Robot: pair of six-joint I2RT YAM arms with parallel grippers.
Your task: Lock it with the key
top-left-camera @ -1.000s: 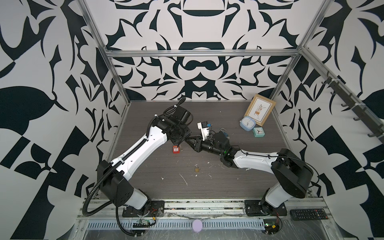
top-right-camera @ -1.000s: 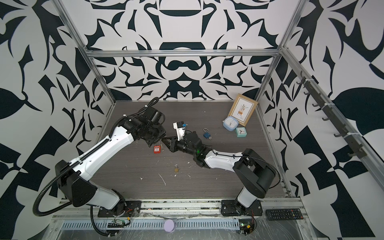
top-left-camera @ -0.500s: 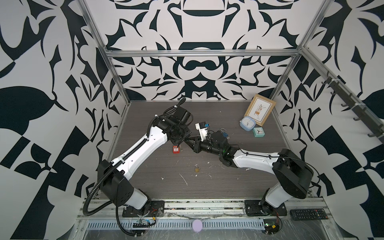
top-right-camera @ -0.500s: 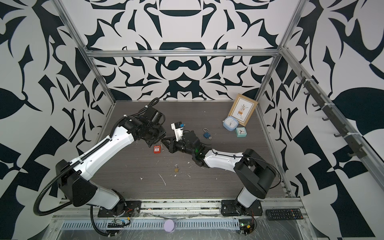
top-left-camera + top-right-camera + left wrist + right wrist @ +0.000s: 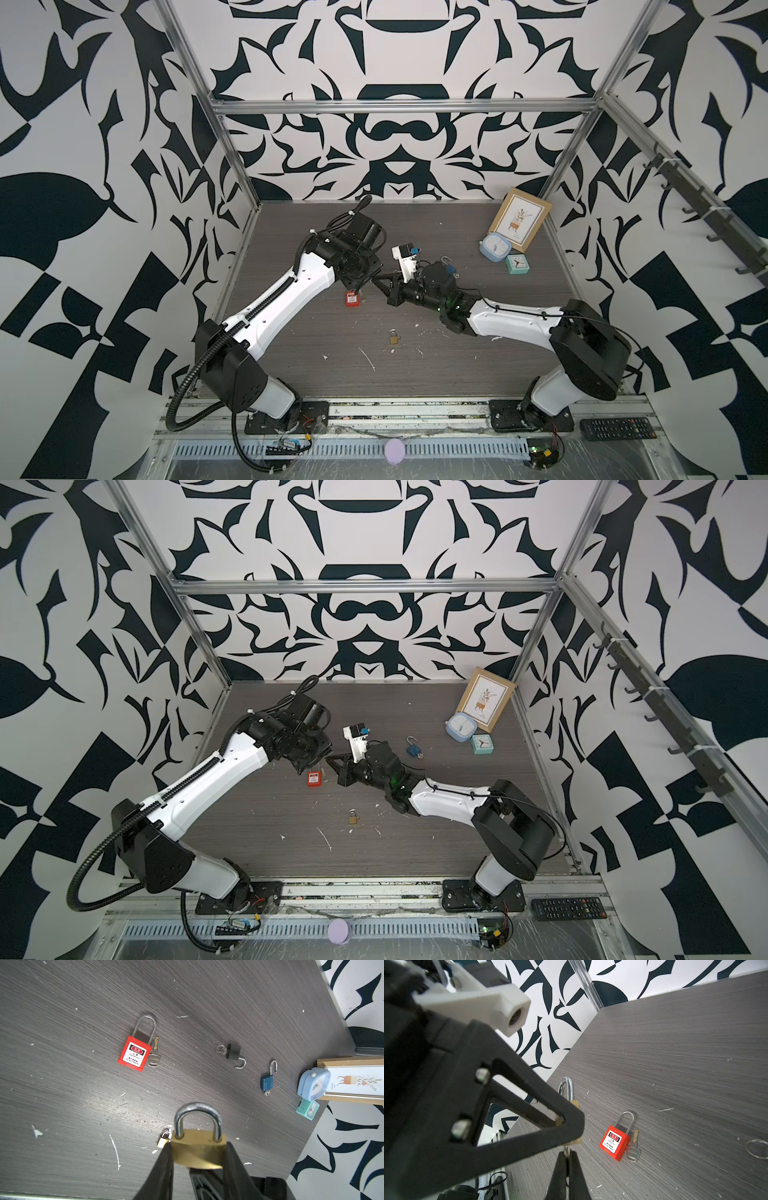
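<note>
Because the left claw [image 5: 197, 1152] clamps the brass padlock [image 5: 198, 1141] steady above the table [image 5: 62, 1022], the right claw [image 5: 566, 1157], pinched together on the key [image 5: 566, 1149] beneath it, can likely turn it.

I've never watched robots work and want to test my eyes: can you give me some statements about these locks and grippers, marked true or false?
1. The left gripper holds the big brass padlock. True.
2. The red padlock is held by the right gripper. False: it lies on the table, with a key beside it.
3. The blue padlock has its shackle open. True.
4. The right gripper is wide open. False: it is shut on a small key at the bottom of the big brass padlock.
</note>
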